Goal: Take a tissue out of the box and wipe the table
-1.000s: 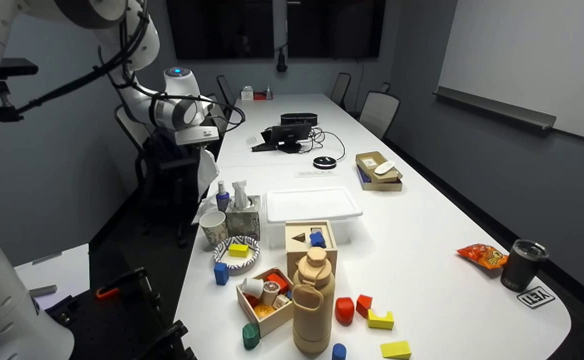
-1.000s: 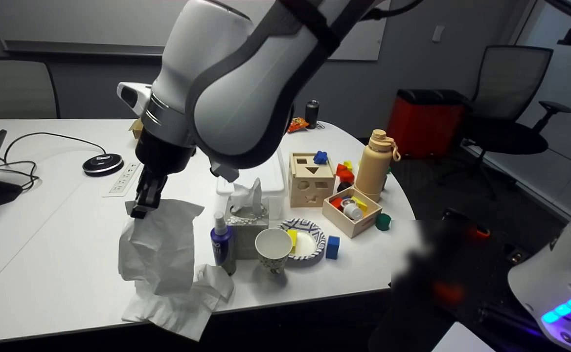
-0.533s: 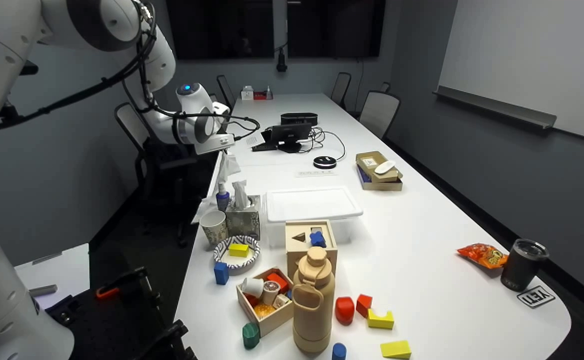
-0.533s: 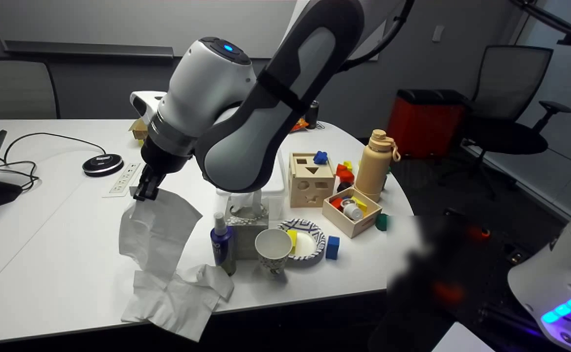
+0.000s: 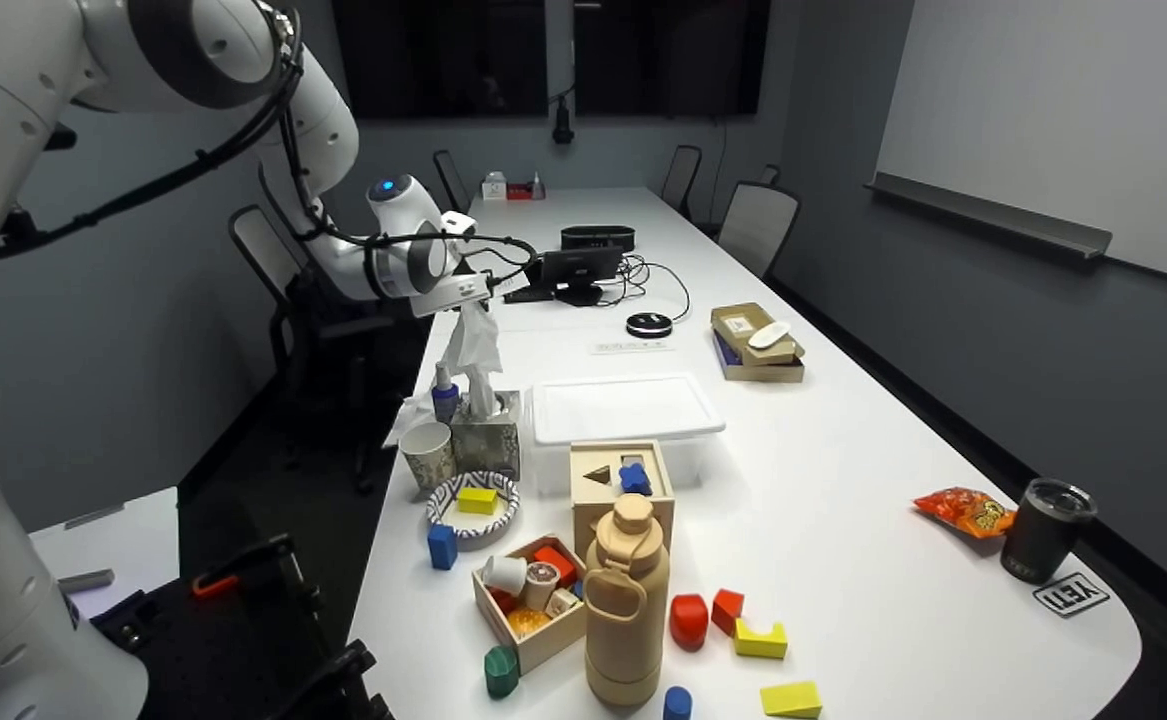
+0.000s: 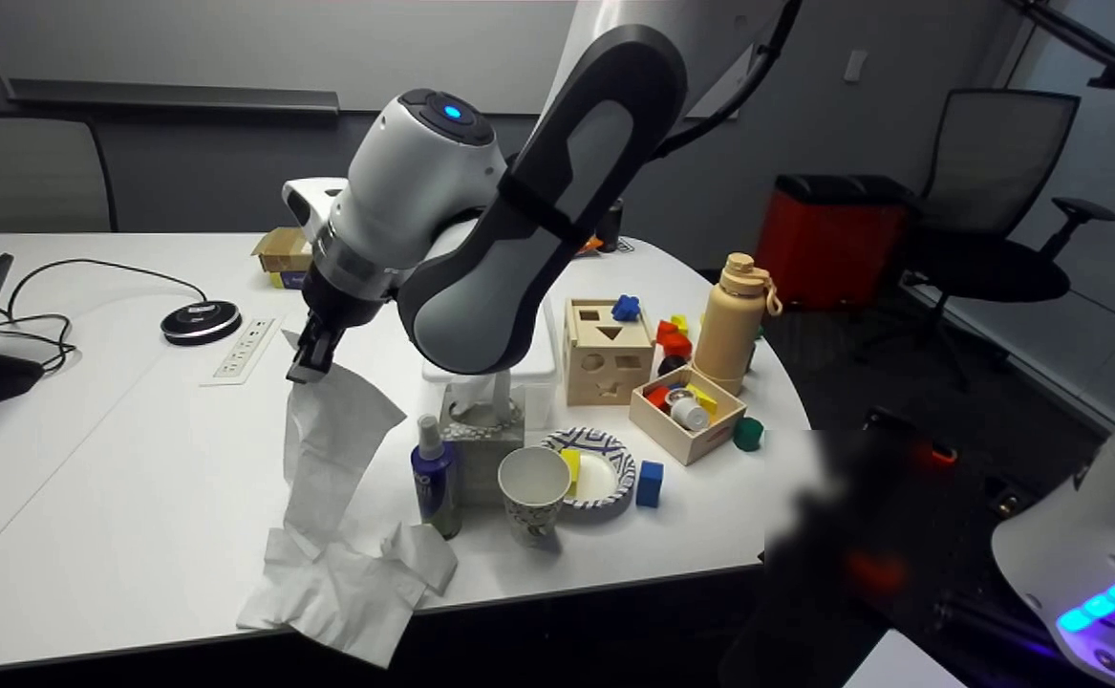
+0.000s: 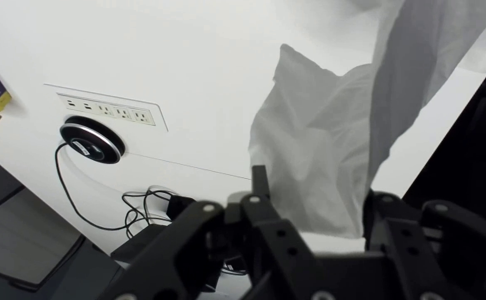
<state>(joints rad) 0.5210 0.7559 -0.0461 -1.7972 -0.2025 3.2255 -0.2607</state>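
Observation:
The table is long, white and smooth. A white tissue hangs at my gripper, above the table near its edge. Its lower end meets another crumpled tissue lying over the edge. In the wrist view my gripper has its jaws standing apart. The tissue spans the gap, with the left fingertip in front of it and the right fingertip hidden by it. Whether it clings to a finger is unclear. The patterned tissue box stands beside, with a tissue sticking up.
A spray bottle, a paper cup and a patterned plate stand by the box. A lidded plastic bin, a shape-sorter cube and a tan bottle are beyond. A round black device lies left.
The arm has moved inward over the table and toward the tissue box, carrying the hanging tissue with it. The tissue lying at the edge stays in place.

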